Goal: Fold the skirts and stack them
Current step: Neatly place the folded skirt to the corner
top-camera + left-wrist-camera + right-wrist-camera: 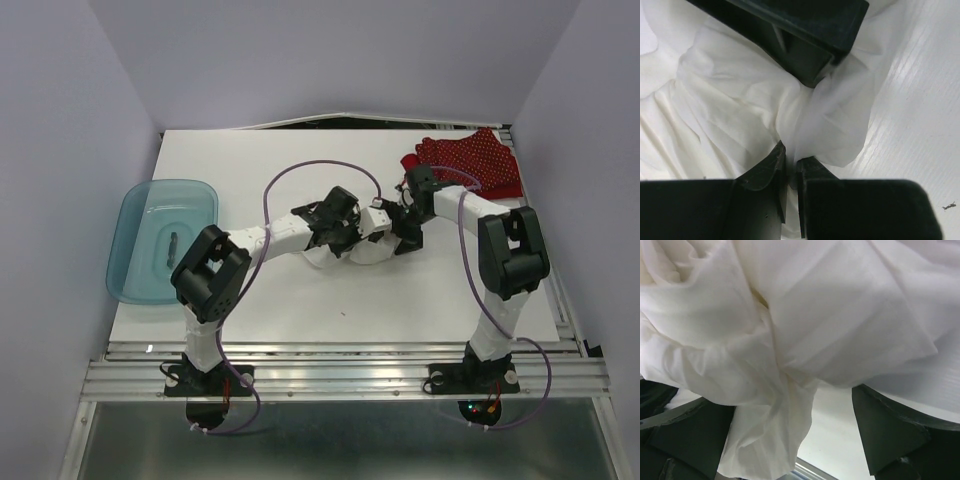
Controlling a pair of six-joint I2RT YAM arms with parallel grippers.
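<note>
Standing at 9 o'clock on the table (pixel 300 160), the teal tub (pixel 195 205) is well apart from the white skirt (pixel 368 252) at centre. The red skirt (pixel 470 160) lies at 1 o'clock. The left gripper (pixel 791 157) pinches a white fold, and the right gripper (pixel 780 400) is spread wide, with cloth between its fingers.

Pale lavender walls (pixel 330 50) enclose a white table (pixel 250 150) with a metal rail (pixel 340 372) along its near edge
</note>
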